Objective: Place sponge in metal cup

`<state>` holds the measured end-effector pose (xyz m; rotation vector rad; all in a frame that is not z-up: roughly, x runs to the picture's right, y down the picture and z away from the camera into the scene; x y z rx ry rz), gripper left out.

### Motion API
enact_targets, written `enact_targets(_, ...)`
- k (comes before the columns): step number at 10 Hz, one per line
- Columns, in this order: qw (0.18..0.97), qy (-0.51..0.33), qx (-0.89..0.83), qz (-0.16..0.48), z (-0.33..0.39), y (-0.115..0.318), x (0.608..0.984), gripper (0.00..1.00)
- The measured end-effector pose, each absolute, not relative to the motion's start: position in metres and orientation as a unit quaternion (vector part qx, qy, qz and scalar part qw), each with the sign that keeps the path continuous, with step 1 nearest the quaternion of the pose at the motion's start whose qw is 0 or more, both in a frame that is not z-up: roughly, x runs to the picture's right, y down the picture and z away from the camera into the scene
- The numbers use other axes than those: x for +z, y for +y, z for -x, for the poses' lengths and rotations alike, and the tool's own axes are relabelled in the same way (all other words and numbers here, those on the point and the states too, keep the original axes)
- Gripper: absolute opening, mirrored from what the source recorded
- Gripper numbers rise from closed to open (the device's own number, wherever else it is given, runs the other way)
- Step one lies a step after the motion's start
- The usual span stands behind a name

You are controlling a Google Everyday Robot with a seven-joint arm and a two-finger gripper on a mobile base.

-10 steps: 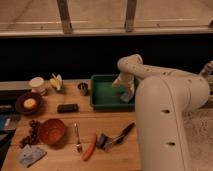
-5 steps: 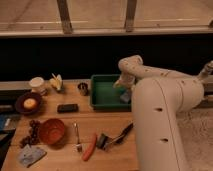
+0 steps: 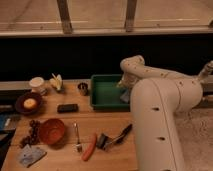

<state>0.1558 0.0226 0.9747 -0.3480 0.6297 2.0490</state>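
Dark glass is seen behind the wooden table. At the right end of the green tray the gripper is held low, its jaws spread wide. The sponge lies just beneath it in the tray; contact cannot be told. The metal cup stands just left of the tray. The sponge is judged light, soft and compressible, best pinched gently across its narrow sides.

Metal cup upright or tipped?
Upright: metal cup stands beside green tray, mouth up; gripper hangs over the tray's right side.
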Motion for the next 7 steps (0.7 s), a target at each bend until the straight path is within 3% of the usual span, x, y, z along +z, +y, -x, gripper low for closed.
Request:
enact_targets(4,0.455,0.268,0.836,0.148,-0.164,0.034,0.989,0.75)
enact_targets(5,0.456,0.268,0.836,0.148,-0.164,0.034,0.99,0.69)
enact_targets(7,0.458,0.264,0.836,0.147,-0.166,0.034,0.989,0.46)
